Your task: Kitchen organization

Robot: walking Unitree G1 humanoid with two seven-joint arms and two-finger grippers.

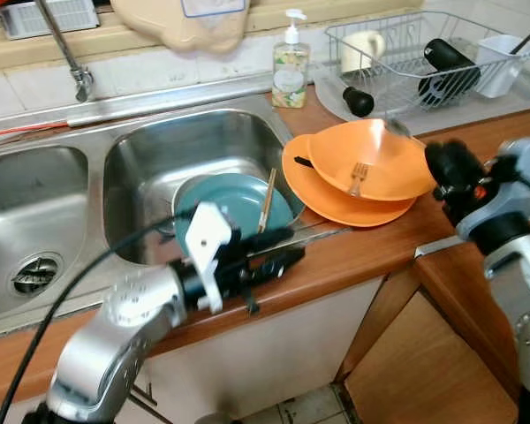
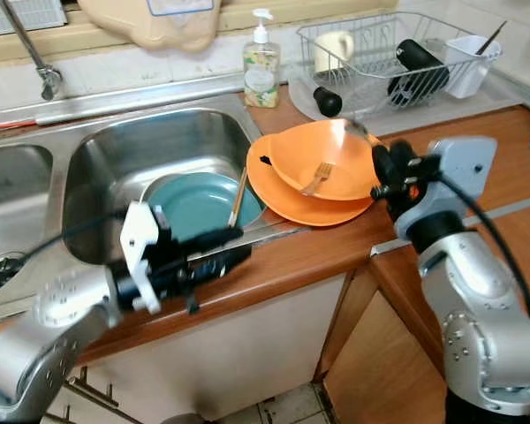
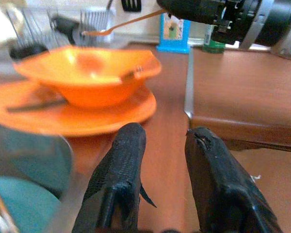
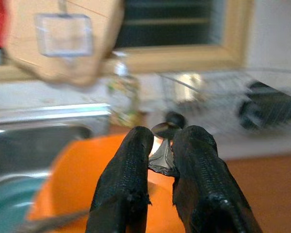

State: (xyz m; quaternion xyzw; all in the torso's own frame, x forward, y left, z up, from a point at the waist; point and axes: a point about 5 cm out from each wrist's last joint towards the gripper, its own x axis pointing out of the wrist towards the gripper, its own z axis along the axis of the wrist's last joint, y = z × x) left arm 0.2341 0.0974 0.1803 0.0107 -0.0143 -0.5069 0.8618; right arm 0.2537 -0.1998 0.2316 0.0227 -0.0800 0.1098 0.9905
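The right tool (image 2: 382, 170) sat at the right of centre in the head views, just off the right rim of the orange bowl (image 1: 375, 159), its black fingers (image 4: 123, 189) pinched on a metal spoon (image 4: 162, 145) — the round spoon bowl (image 1: 396, 126) showed above the orange bowl's far edge. A fork (image 1: 359, 177) lay inside the orange bowl, which rested on an orange plate (image 1: 322, 199) on the wooden desk (image 1: 371, 247) just right of the sink. A dark utensil handle (image 1: 303, 162) lay on the plate's left part. The left tool (image 1: 287, 247) hovered in the lower middle of the frame over the sink's front rim, its fingers (image 3: 119, 174) parted by a narrow gap and gripping nothing, pointing toward the plate. In the right sink basin (image 1: 150, 168) lay a teal plate (image 1: 234, 203) with chopsticks (image 1: 267, 200) leaning across its right edge. A soap dispenser (image 1: 291, 62) stood at upper centre behind the sink, and a faucet (image 1: 71, 53) rose at upper left. At the upper right a wire dish rack (image 1: 424, 57) held a cream mug (image 1: 360, 49), a black cylinder (image 1: 449, 55) and a white cutlery holder (image 1: 503, 62) — a black knob-like item (image 1: 357, 101) lay just in front of the rack.
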